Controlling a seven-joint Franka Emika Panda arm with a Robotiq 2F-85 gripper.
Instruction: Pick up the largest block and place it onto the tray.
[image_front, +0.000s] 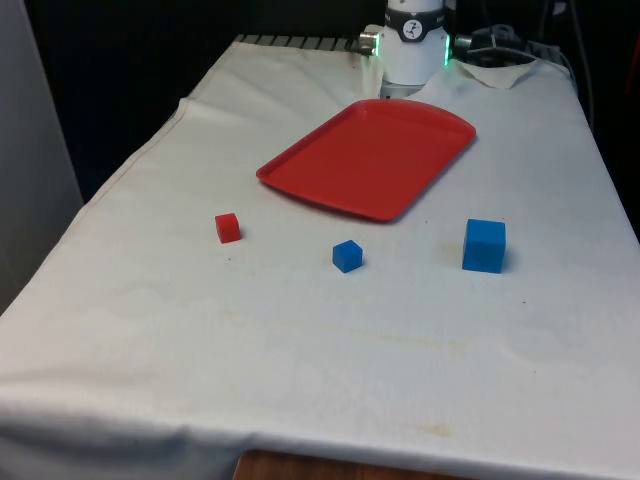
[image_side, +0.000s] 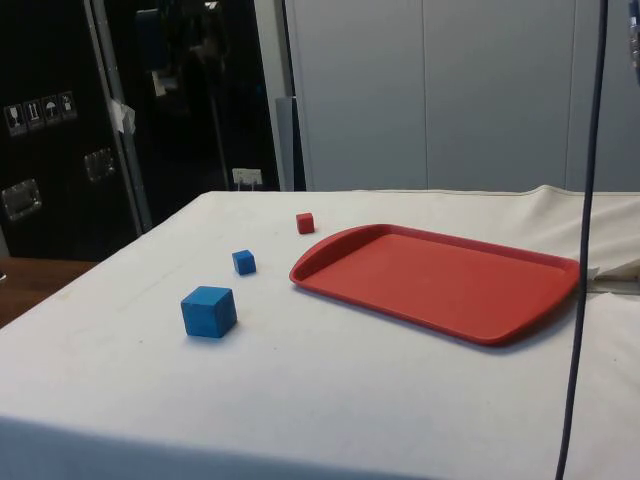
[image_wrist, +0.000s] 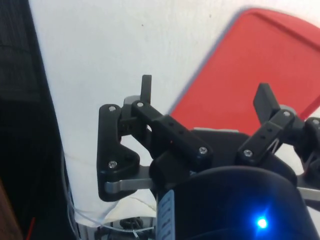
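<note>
Large blue block: we see it standing flat on the white cloth, off the tray, towards the front view's right. In the side view it is the block nearest that camera. Nothing touches it.

Tray: red, shallow, with rounded corners. We find it lying flat on the cloth, set at a slant to the table's edges, behind the row of blocks in the front view. Its surface is bare. In the side view it sits to the right of the blocks.

Small blue block: we see it in the middle of the row, turned a little on the cloth, between the other two blocks and well apart from each. In the side view it lies just short of the tray's near corner without touching it.

Small red block: at the front view's left end of the row, on the cloth, clear of the tray. In the side view it is the farthest of the three.

Gripper: in the wrist view we see it raised above the table, over the tray's edge where red meets white cloth.

Jaws: we see the two black fingers held wide apart, with nothing between them.
</note>
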